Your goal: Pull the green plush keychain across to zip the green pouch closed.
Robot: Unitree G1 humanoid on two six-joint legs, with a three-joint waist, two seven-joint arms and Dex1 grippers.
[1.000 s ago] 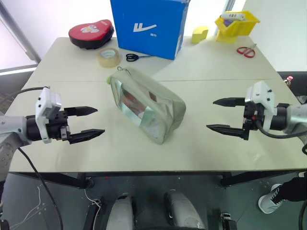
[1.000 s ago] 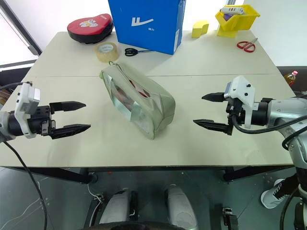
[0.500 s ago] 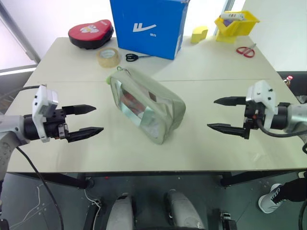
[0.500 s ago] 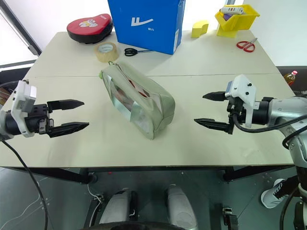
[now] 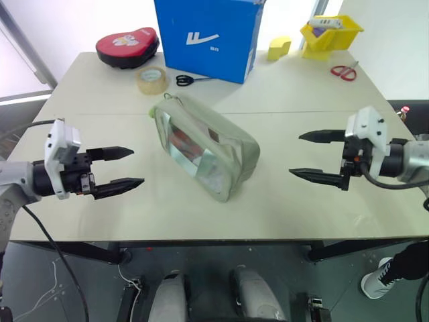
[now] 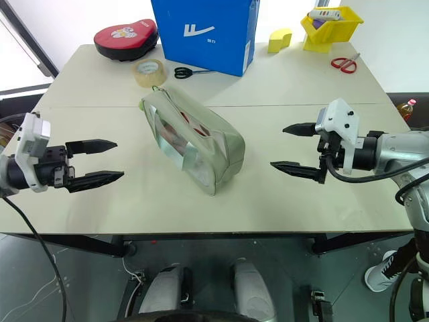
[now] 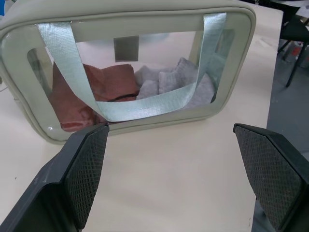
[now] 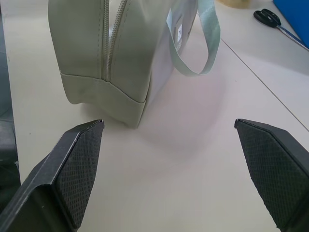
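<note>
The green pouch (image 5: 204, 144) lies aslant near the middle of the table (image 5: 288, 94), one end toward the far left corner and the other toward the near edge, its clear window facing the left gripper (image 5: 122, 168) and its zipped top facing the right gripper (image 5: 315, 155). Both grippers hang with fingers spread wide and empty, well apart from the pouch on either side. The green plush keychain (image 5: 153, 111) shows as a small lime tuft at the pouch's far end, toward the roll of tape (image 5: 152, 80). The pouch looks soft and light, with cloth items inside, so it will probably slide or buckle when the zipper is pulled; one gripper should likely pin the fabric end while the other pinches the fuzzy charm close to its attachment. The plush will squash under the fingers and may slip.
</note>
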